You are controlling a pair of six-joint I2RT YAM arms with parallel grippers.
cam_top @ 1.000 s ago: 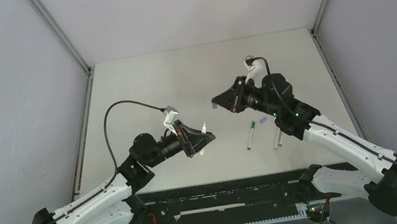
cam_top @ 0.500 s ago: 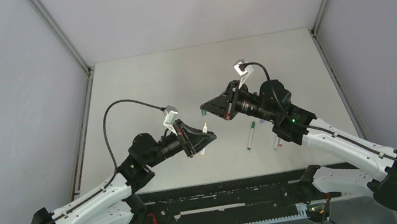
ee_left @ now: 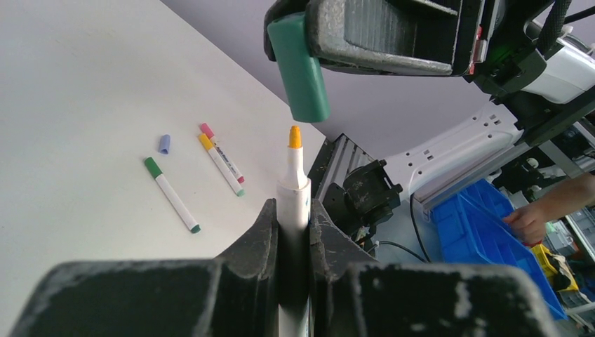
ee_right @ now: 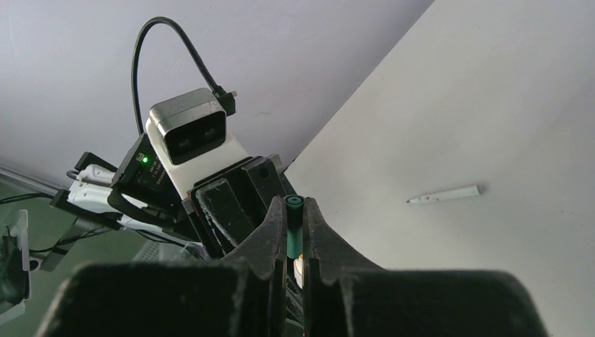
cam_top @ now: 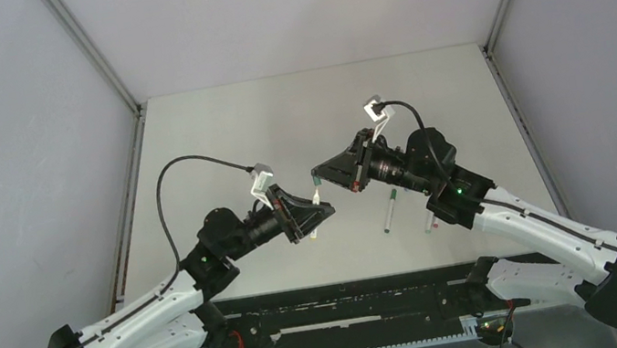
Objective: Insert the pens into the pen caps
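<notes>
My left gripper [ee_left: 293,207] is shut on a white pen [ee_left: 294,193] that stands upright, its orange tip [ee_left: 295,137] bare. My right gripper [ee_right: 295,207] is shut on a green pen cap [ee_right: 294,228]. In the left wrist view this green cap [ee_left: 300,70] hangs just above and slightly right of the orange tip, with a small gap between them. From the top, the left gripper [cam_top: 318,212] and right gripper [cam_top: 320,175] meet tip to tip above the table's middle. A loose blue cap [ee_left: 164,144] lies on the table.
Three capped pens lie on the table right of centre: a green-capped one [ee_left: 172,194], a yellow-capped one [ee_left: 221,165] and a pink-capped one [ee_left: 223,153]. Another white pen [ee_right: 445,194] lies alone on the table [cam_top: 217,141]. A blue bin [ee_left: 484,225] stands off the table.
The right gripper has carried the green cap leftwards and slightly up until it sits over the left gripper's pen tip. The left arm has barely moved.
</notes>
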